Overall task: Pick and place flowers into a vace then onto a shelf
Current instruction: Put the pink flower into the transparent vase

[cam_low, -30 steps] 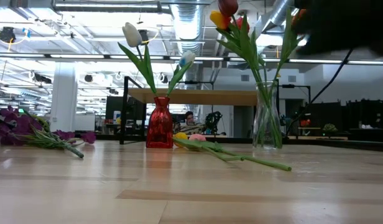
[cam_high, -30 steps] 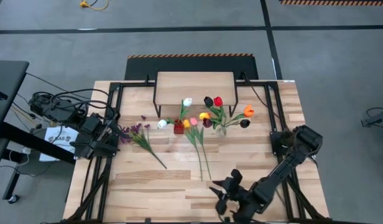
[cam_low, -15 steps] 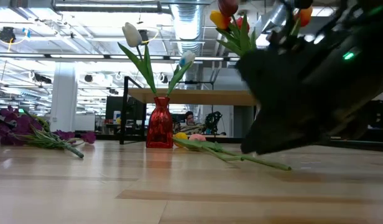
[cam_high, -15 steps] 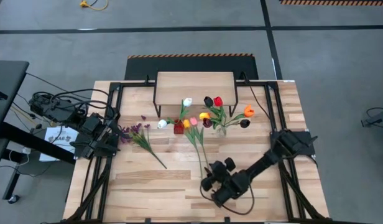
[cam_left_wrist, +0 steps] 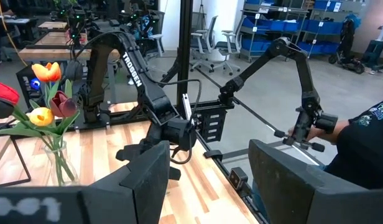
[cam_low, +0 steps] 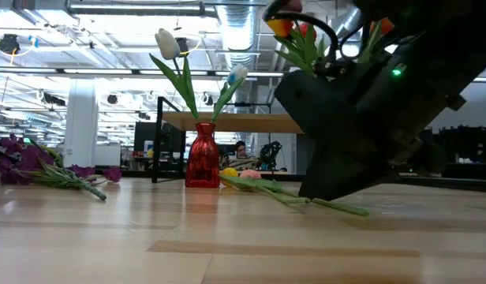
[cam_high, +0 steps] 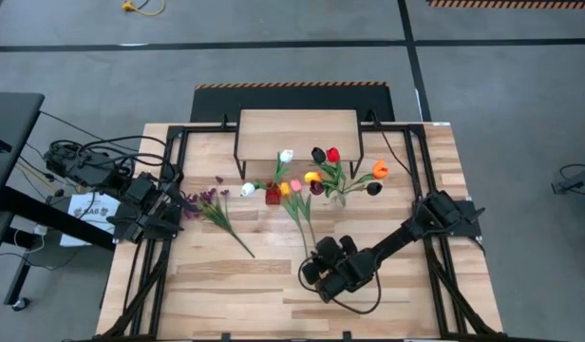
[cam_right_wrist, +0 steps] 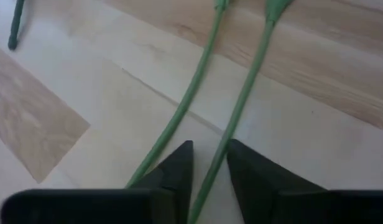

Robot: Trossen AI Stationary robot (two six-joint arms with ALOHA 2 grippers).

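Two long-stemmed tulips, yellow (cam_high: 285, 189) and pink (cam_high: 295, 184), lie flat on the table, stems running toward the near edge. My right gripper (cam_high: 311, 269) is low over their stem ends. In the right wrist view its fingers (cam_right_wrist: 210, 158) stand narrowly open on either side of one stem (cam_right_wrist: 238, 109); the other stem (cam_right_wrist: 182, 112) lies just outside. I cannot tell whether a finger touches. A red vase (cam_high: 273, 196) holds white tulips. A glass vase (cam_high: 336, 197) holds several tulips. Purple blossoms (cam_high: 213, 204) lie at the left. The shelf (cam_high: 297, 133) stands at the far edge. My left gripper (cam_left_wrist: 207, 186) waits open at the left edge.
The two vases stand close together just in front of the shelf, beyond the lying tulips. In the low view the right arm (cam_low: 369, 110) hides part of the glass vase (cam_low: 338, 158). A person (cam_left_wrist: 359, 149) is beyond the table's near edge. Bare planks lie near the front left.
My right gripper has swung from the table's near edge toward the far-left, down to the ends of the two lying stems, and now stands over them. In the low view its arm has come in front of the glass vase. The flowers have not moved.
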